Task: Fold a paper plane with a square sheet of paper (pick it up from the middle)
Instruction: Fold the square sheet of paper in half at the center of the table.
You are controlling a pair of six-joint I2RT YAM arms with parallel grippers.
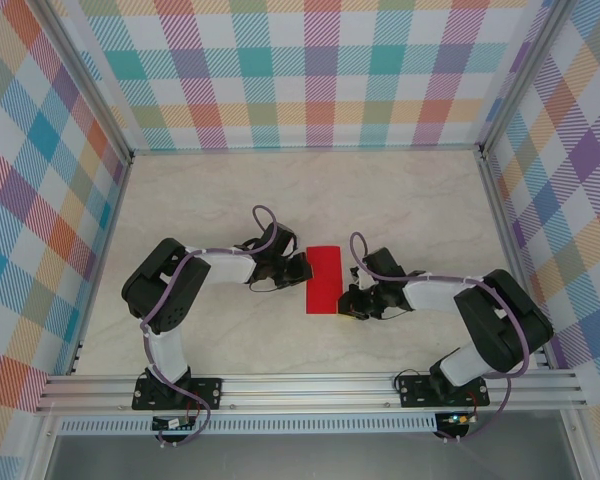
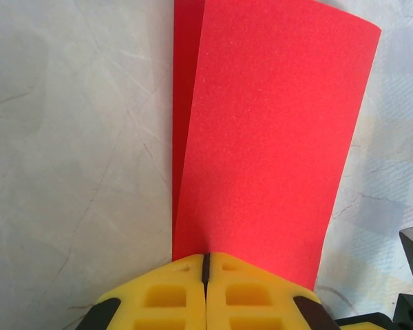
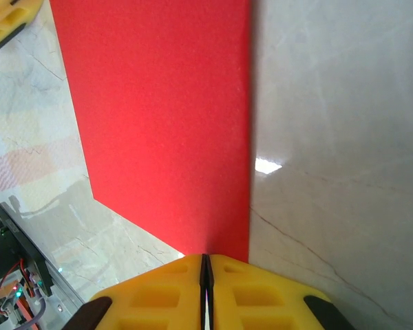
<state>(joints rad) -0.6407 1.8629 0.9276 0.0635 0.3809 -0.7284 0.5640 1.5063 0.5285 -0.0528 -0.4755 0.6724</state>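
Yellow fingers (image 2: 162, 295) of the left gripper (image 2: 205, 260) sit closest in its wrist view, pressed tight together with only a thin dark seam between them. Their tips meet the near edge of the red sheet of paper (image 2: 261, 137). I can't tell whether they nip the paper or only press on it. The sheet is folded in half, and its upper layer lies a little askew, so a strip of the lower layer shows along the left.

The right gripper (image 3: 206, 260) is slightly open, its tips at the sheet's (image 3: 165, 124) edge beside the long straight side.

From above, the paper (image 1: 324, 280) is a narrow rectangle lying in the middle of the pale marbled table (image 1: 400, 190). The left gripper (image 1: 306, 268) is at its left edge and the right gripper (image 1: 344, 300) at its lower right. Bright plaid walls (image 1: 320, 70) surround the table.
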